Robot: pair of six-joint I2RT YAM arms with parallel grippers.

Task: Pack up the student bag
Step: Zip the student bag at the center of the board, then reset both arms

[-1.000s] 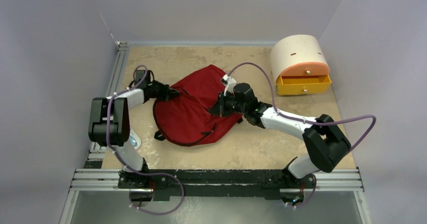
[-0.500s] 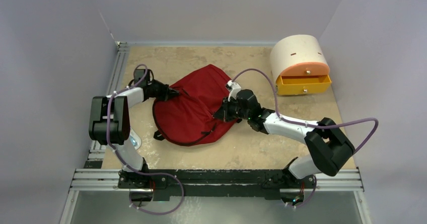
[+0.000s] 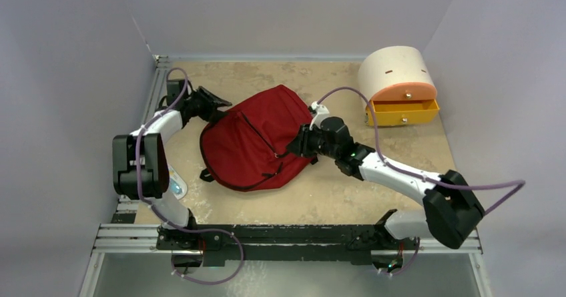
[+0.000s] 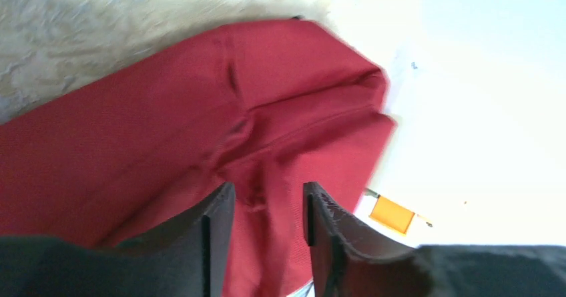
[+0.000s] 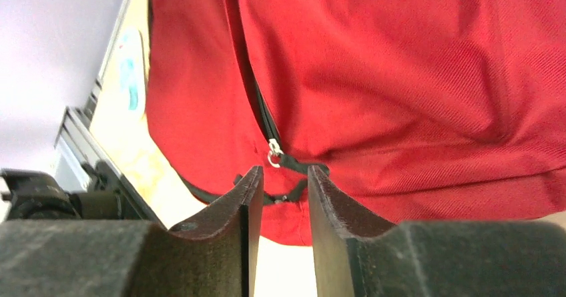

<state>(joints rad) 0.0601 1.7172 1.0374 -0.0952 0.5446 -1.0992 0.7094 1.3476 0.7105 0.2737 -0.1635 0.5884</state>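
The student bag (image 3: 250, 143), dark red with black zippers, lies flat in the middle of the table. My left gripper (image 3: 222, 103) is at its far left corner, open. In the left wrist view the left gripper (image 4: 267, 207) has its jaws apart over the bag's fabric (image 4: 200, 110), gripping nothing. My right gripper (image 3: 296, 145) is at the bag's right edge, also open. Through the right wrist view, the right gripper (image 5: 284, 183) has an empty gap, and the bag (image 5: 400, 63) and its zipper pull (image 5: 273, 157) lie just beyond the tips.
A cream-and-orange rounded drawer box (image 3: 397, 77) stands at the far right with its yellow drawer (image 3: 402, 112) pulled out. A metal rail (image 3: 157, 90) runs along the left edge, close to the left arm. Grey walls enclose the table.
Both grippers have opened and let go of the bag, which has settled flatter. The left gripper has drawn back towards the far left; the right arm has shifted slightly right.
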